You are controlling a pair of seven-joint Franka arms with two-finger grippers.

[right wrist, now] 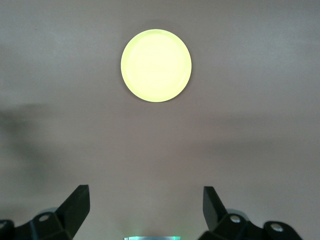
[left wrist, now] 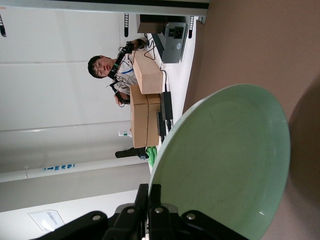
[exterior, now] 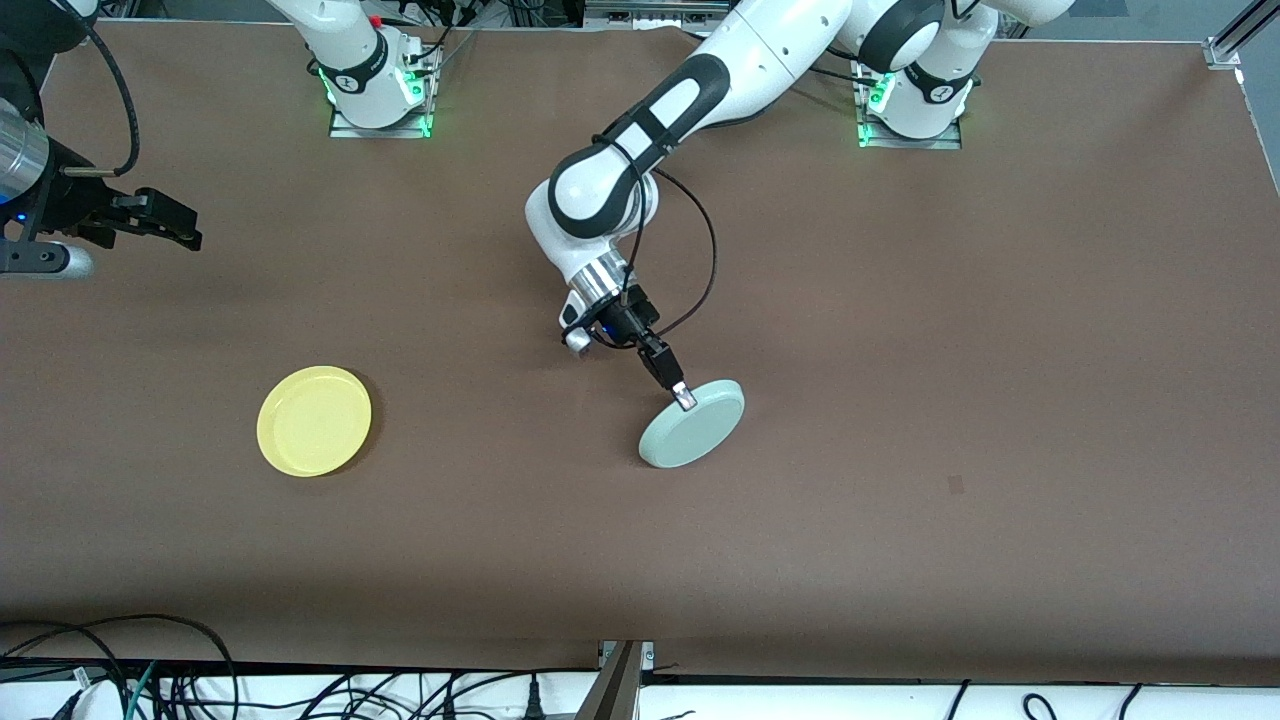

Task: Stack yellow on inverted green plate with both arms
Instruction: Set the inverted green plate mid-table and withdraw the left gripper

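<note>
Left gripper [exterior: 683, 396] clamps the green plate [exterior: 692, 424] by its rim, tilted on edge for inverting. Right gripper [right wrist: 145, 202] waits, fingers apart, over table short of the yellow plate [exterior: 314, 420].

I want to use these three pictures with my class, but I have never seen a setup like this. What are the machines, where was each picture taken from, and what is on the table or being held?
Two white robot arms stand at a brown table. One picture looks down from across the table; the others come from cameras on each arm's wrist. The left gripper pinches the rim of the green plate, tilting it up on edge. The yellow plate lies flat toward the right arm's end. The right gripper waits in the air, open, with nothing in it.
</note>
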